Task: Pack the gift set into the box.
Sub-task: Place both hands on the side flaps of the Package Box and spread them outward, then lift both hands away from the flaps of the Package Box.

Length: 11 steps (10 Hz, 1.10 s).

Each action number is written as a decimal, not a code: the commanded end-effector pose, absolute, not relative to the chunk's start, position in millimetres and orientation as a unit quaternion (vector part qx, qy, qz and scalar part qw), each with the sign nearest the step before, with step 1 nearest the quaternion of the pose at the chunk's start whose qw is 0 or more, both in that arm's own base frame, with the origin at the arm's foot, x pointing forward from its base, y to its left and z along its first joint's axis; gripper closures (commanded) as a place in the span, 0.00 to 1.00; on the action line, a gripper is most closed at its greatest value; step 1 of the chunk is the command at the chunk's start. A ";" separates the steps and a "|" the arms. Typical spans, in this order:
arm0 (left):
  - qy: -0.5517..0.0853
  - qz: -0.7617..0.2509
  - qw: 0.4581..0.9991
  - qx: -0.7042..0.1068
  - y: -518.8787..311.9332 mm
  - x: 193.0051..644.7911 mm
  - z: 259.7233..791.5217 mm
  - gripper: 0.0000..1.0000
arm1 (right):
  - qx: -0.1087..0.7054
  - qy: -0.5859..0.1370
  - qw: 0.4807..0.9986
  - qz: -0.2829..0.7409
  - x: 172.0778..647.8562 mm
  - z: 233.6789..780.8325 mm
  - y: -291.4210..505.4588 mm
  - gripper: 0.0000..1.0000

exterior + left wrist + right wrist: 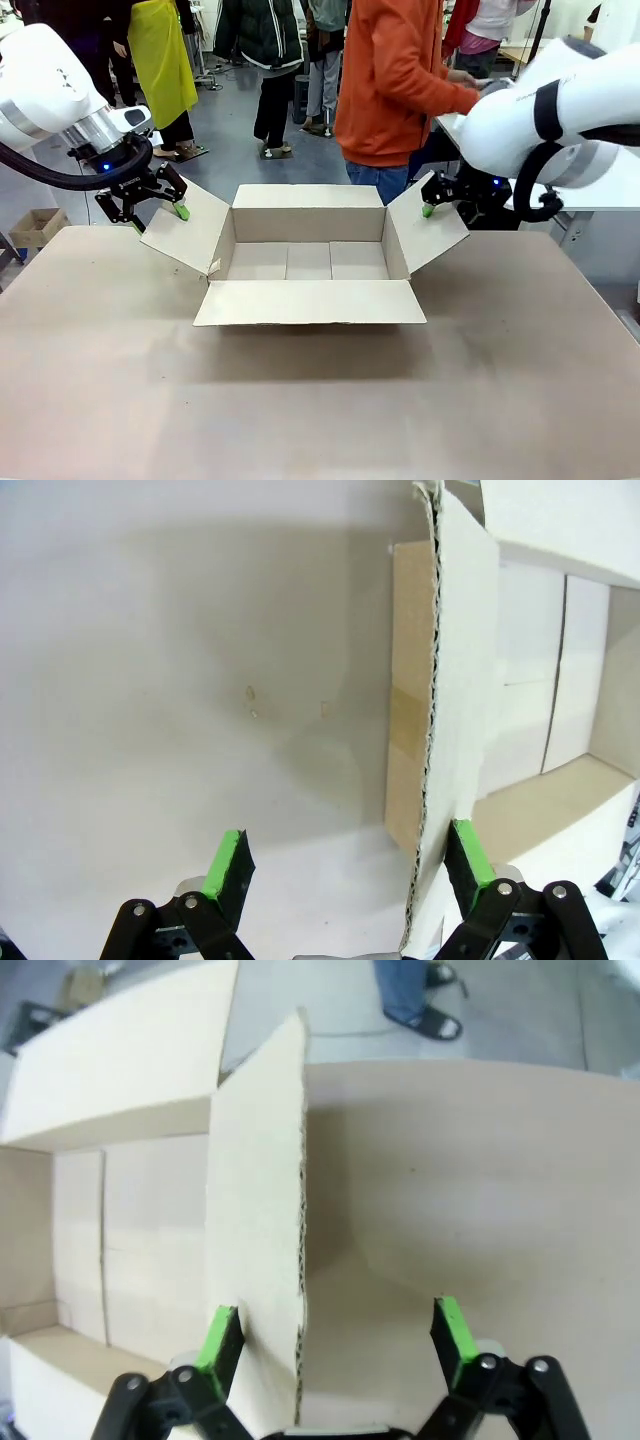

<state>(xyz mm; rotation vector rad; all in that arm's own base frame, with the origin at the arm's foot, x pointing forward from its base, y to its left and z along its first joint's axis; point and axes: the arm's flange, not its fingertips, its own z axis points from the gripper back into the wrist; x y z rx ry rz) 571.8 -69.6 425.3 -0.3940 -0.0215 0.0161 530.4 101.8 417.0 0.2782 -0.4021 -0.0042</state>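
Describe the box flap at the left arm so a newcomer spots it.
Find the open box in the middle of the table. Its left flap slants outward and up, its outer edge between the green pads of the open left pincer, unlike the flat near flap.

A person in orange (400, 80) stands beyond the table (300, 420); small carton (35, 228) at left.

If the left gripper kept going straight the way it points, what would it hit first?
Likely the box's side flap: its edge stands inside the open left gripper, near one pad. Past it lies the table, though depth is unclear.
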 end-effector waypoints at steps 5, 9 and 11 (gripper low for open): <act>-0.011 0.013 0.982 -0.189 -69.2 570.3 428.3 0.00 | 0.138 -0.199 0.970 -0.002 530.4 417.0 101.8 0.00; -0.011 0.013 0.982 -0.189 -69.2 570.3 428.3 0.00 | 0.138 -0.199 0.970 -0.002 530.4 417.0 101.8 0.00; -0.011 0.013 0.982 -0.189 -69.2 570.3 428.3 0.00 | 0.138 -0.199 0.970 -0.002 530.4 417.0 101.8 0.00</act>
